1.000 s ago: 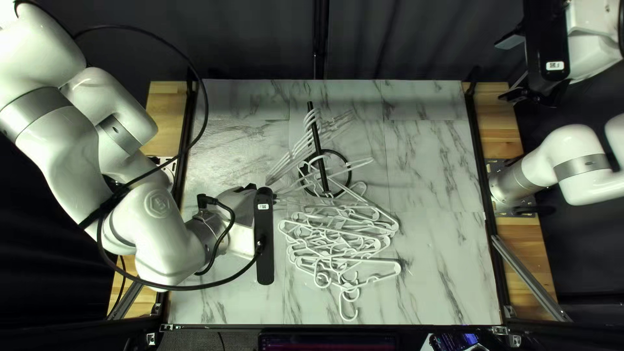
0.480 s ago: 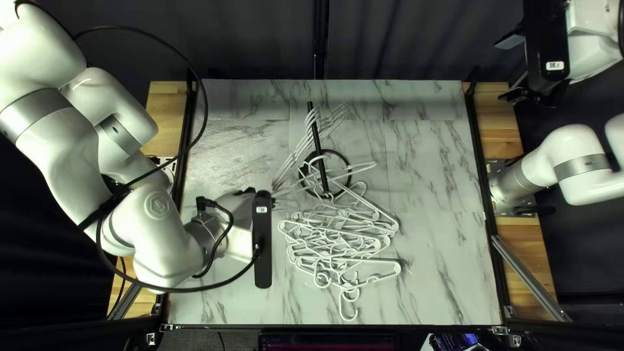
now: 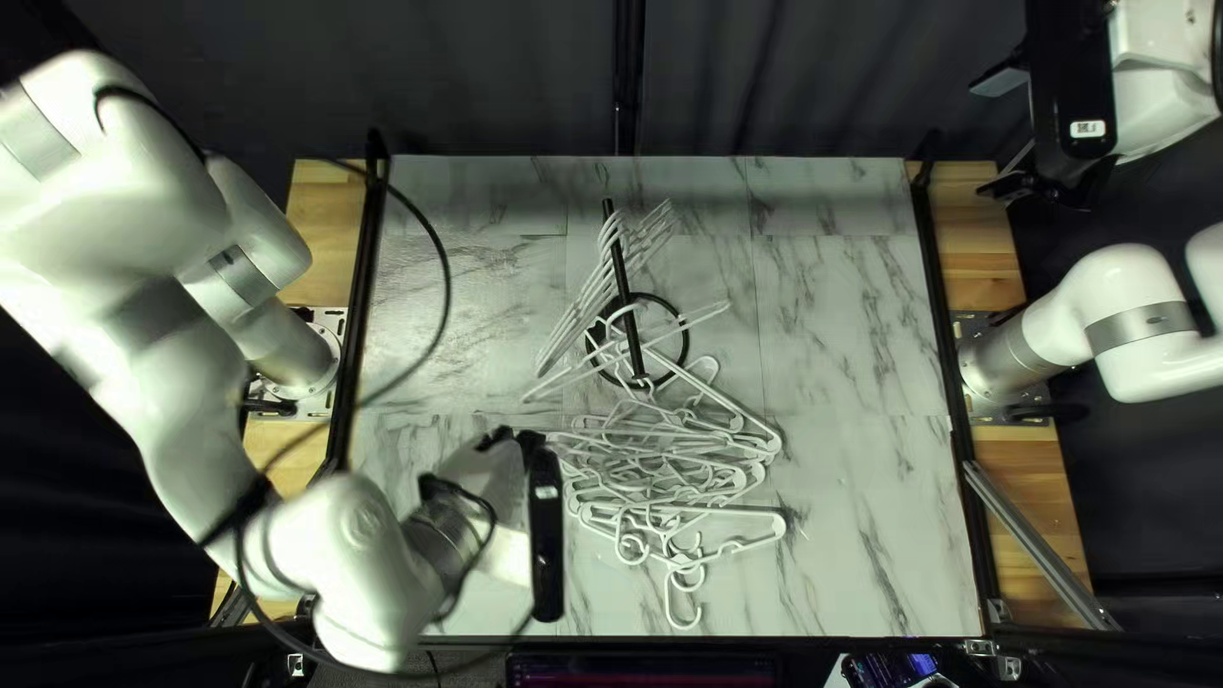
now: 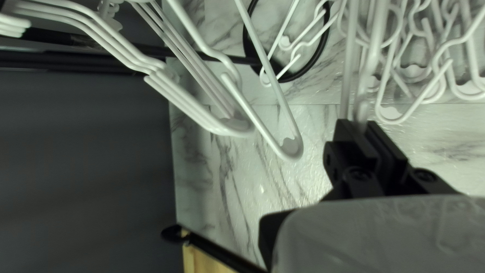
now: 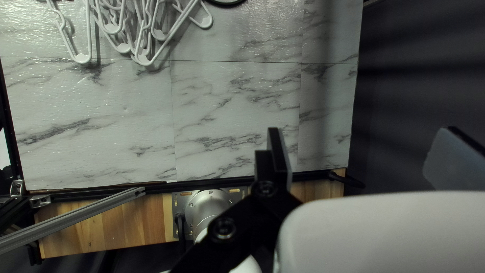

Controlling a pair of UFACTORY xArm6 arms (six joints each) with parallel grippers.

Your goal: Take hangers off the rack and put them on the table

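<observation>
Marbled tabletop [image 3: 854, 535] below, and the left gripper [image 3: 512, 440] has a white hanger [image 4: 362, 114] pinched, the black rack [image 3: 621, 272] carries slim, nested hangers [image 3: 589, 296], more sprawl in a white tangled heap [image 3: 682, 516] on the table, and the right gripper [image 3: 982, 138] gapes wide!

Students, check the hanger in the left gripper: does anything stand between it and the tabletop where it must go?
Yes. The held hanger, in the left gripper, appears to reach over the pile of hangers on the table; whether they touch is unclear.
</observation>
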